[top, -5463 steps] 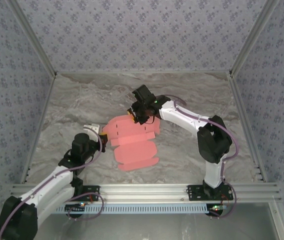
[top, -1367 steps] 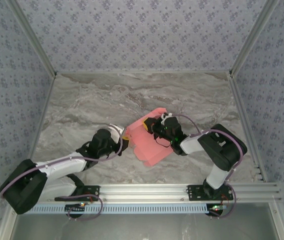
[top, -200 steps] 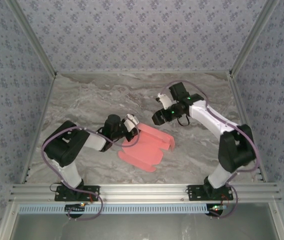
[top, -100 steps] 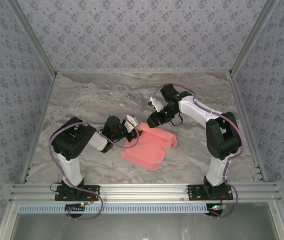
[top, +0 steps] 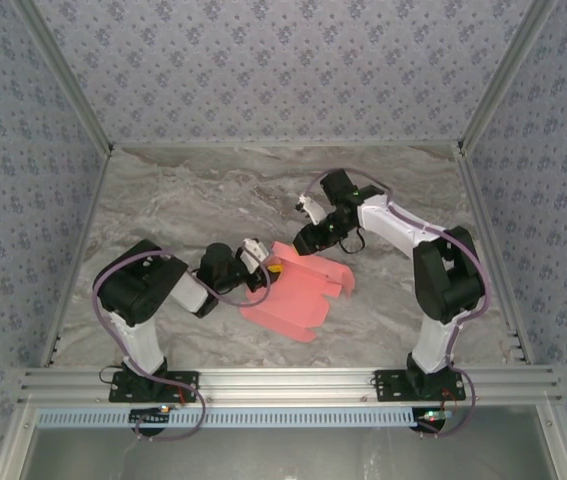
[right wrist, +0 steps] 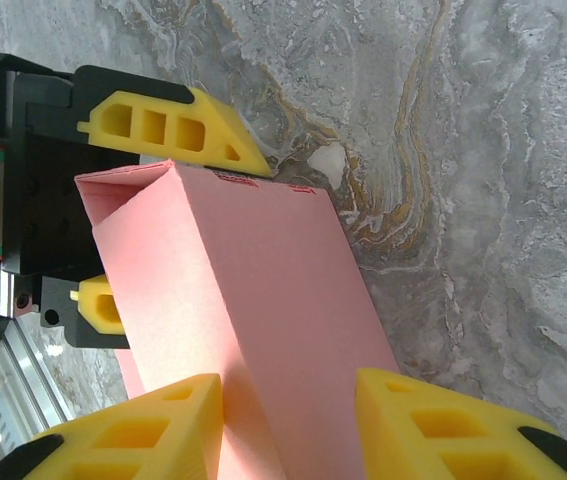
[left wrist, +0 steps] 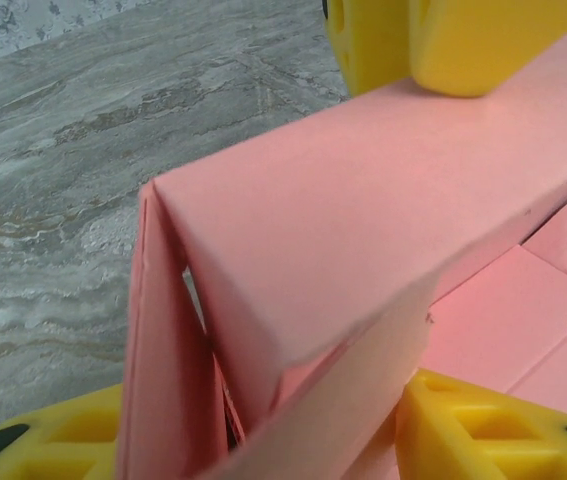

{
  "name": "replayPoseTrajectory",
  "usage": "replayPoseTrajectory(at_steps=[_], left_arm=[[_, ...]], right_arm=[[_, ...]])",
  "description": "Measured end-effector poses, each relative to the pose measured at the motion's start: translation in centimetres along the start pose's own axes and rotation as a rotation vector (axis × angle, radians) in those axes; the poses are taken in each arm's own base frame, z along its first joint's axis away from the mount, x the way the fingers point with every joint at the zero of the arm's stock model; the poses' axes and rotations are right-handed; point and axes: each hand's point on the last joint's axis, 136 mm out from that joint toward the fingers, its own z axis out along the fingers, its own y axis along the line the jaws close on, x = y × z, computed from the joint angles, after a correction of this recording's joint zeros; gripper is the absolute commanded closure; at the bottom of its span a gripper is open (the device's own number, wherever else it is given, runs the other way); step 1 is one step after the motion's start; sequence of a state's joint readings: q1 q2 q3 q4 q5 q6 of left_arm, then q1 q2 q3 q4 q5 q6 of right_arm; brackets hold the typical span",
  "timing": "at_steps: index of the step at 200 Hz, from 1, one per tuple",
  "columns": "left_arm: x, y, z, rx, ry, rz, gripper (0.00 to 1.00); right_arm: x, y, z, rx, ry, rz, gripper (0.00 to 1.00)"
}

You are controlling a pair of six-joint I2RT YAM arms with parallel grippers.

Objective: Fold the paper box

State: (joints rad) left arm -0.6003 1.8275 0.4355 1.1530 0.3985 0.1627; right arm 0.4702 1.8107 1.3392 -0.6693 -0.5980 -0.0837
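Quick status from my end, running this remotely. The paper box [top: 298,300] is sitting roughly mid-table, a bit toward the arms, and it's only partly folded. One long panel is creased up into a raised ridge along the far-right side. The rest of the pink card lies flat and spreads toward the near-left. The ridge's long axis runs diagonally in the top cam, far-left to near-right, w/ its far-left end pointing at the left arm. The flat flaps point back toward the near edge.

The left gripper [top: 266,270] is at that far-left end of the ridge. On its wrist cam the folded end sits right btwn its yellow fingers [left wrist: 483,430], and the jaws are about half parted. They straddle the card, but I can't tell if they actually press it or just sit beside it.

The right gripper [top: 301,243] comes in from the far side, over the same ridge and just beside the left one. On its own cam both fingers [right wrist: 133,430] sit snug against the two faces of the ridge, no gap I can see, so I'd call it clamped on the card at a narrow-ish opening.

Surface is a grey marbled table [top: 163,210], matte. Enclosure walls [top: 263,70] have blue-grey paper w/ a small flower print. An aluminium frame rail [top: 293,380] runs along the near edge where the bases bolt on.
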Motion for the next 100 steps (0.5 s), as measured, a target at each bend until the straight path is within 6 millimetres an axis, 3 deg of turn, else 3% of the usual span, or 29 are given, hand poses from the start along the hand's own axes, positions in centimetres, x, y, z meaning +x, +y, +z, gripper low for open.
replayPoseTrajectory(at_steps=[25,59,100], left_arm=[[-0.32,0.01,-0.66,-0.018,-0.007,0.006,0.54],[-0.46,0.32,-1.03,-0.043,-0.007,0.004,0.72],[-0.53,0.24,-0.87,-0.048,-0.007,0.003,0.75]], right_arm=[[-0.09,-0.08,-0.10,0.009,-0.015,-0.002,0.60],[-0.12,-0.10,-0.15,0.013,-0.021,0.001,0.60],[-0.09,-0.11,-0.08,0.012,-0.027,0.002,0.60]])
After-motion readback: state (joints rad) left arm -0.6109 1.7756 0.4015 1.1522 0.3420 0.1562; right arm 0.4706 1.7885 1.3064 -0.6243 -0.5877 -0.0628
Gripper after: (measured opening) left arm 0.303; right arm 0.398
